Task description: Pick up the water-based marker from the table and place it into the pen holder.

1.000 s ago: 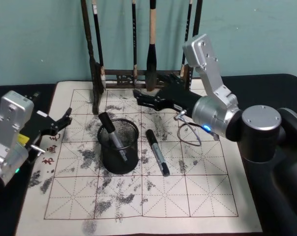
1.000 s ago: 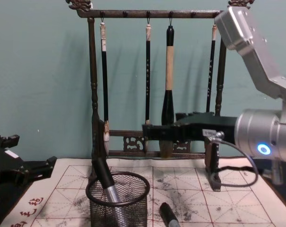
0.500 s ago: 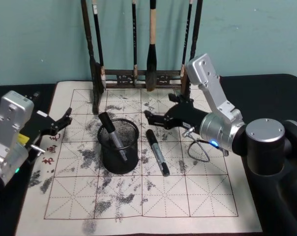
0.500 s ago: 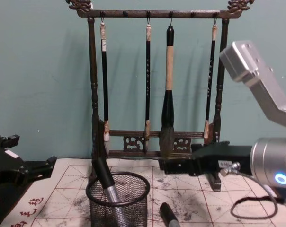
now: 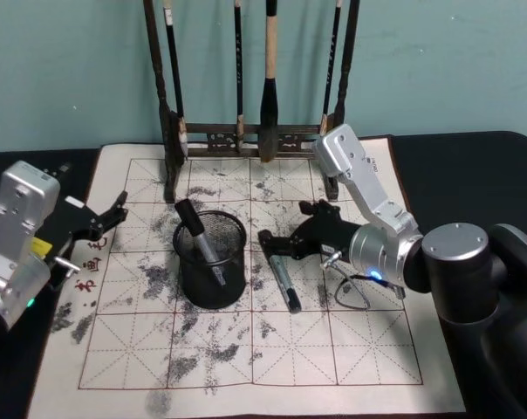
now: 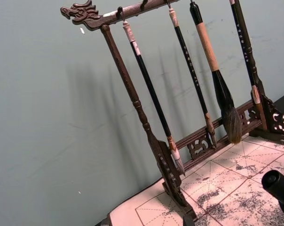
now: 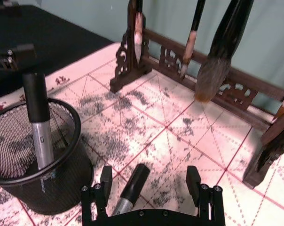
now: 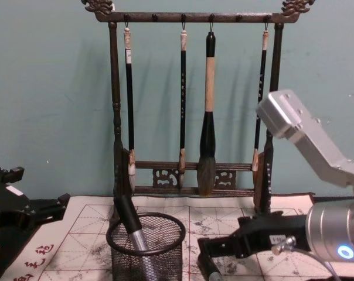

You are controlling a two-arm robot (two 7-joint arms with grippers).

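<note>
A black and silver water-based marker lies on the inked grid mat just right of the pen holder, a black wire-mesh cup. Another marker stands tilted inside that cup. My right gripper is open and low over the lying marker's black cap end. In the right wrist view the marker lies between the spread fingers, untouched, with the pen holder beside it. The chest view shows the right gripper down beside the pen holder. My left gripper is parked at the mat's left edge.
A tall dark wooden brush rack with several hanging brushes stands at the back of the mat, just behind the right arm. A loose wire loop hangs from the right wrist. The near half of the mat is smudged with ink.
My right gripper has come back from the rack and dropped to the mat. It now straddles the lying marker's cap end. The left arm has not moved.
</note>
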